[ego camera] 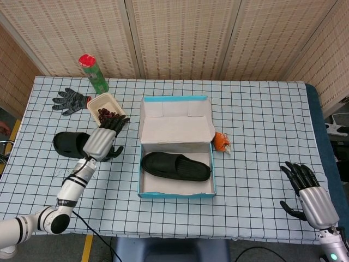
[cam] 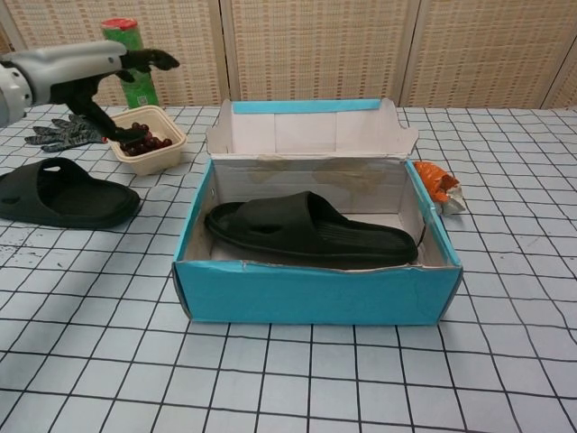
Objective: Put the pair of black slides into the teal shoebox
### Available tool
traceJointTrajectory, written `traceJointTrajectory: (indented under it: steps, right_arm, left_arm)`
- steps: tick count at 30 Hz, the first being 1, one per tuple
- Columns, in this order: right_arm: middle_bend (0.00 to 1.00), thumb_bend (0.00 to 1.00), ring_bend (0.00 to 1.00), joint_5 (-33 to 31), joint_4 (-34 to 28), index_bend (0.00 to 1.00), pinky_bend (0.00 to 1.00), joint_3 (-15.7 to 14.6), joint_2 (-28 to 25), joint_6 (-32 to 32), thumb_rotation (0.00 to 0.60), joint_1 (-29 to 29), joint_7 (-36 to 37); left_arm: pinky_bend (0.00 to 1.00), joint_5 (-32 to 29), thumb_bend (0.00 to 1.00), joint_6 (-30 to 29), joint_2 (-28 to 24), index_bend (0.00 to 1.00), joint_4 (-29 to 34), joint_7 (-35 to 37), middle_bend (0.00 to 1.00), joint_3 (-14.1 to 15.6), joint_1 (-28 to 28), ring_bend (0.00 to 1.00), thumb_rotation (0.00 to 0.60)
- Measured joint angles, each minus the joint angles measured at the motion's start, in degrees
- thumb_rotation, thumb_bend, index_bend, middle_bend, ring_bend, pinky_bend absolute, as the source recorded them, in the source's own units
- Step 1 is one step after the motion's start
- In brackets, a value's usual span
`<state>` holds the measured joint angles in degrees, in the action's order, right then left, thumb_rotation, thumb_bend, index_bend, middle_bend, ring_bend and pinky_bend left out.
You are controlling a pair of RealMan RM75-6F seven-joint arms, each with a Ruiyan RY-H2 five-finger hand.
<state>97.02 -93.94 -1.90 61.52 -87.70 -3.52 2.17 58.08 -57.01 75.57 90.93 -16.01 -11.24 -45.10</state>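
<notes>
Head view: one slide (ego camera: pixel 175 166) inside shoebox (ego camera: pixel 146 143), second slide (ego camera: pixel 70 144) left of it; my left hand (ego camera: pixel 103 140) above that slide, fingers spread, empty. Right hand (ego camera: pixel 308 191) right of shoebox, open, empty. Risk: bowl (ego camera: pixel 107 107) just behind slide, a careless reach could tip it.

Place: staged test room, by my guess.
Backdrop, 12 o'clock: woven folding screens (ego camera: pixel 180 38).
My bench: grid-checked tablecloth (ego camera: pixel 262 125).

we see matt black rubbery slides (cam: pixel 311 232), a teal cardboard shoebox (cam: pixel 311 293) with a plain paper-white inside, a checked cloth over the table (ego camera: pixel 262 120), and a knitted grey glove (ego camera: pixel 70 101).
</notes>
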Motion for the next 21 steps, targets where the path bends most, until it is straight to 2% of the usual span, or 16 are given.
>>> traceJointTrajectory:
  steps: [5,10,21]
  right_arm:
    - [0.0,0.15,0.0,0.4,-0.1,0.0,0.0,-0.2,0.0,0.0,0.6,0.0,0.0]
    - [0.0,0.15,0.0,0.5,-0.2,0.0,0.0,-0.3,0.1,-0.1,0.6,0.1,-0.6]
    - [0.0,0.15,0.0,2.0,-0.7,0.0,0.0,-1.0,0.3,-0.3,0.6,0.4,-1.5]
  left_arm:
    - [0.0,-2.6,0.34,3.0,-0.2,0.0,-7.7,-1.0,0.0,2.9,1.7,0.0,0.6]
    - [0.0,-3.9,0.34,7.3,0.9,0.0,-15.6,0.4,0.0,4.8,2.9,0.0,0.6]
    - [0.0,-0.8,0.33,13.5,3.3,0.0,-27.0,5.6,0.0,7.2,4.7,0.0,0.6]
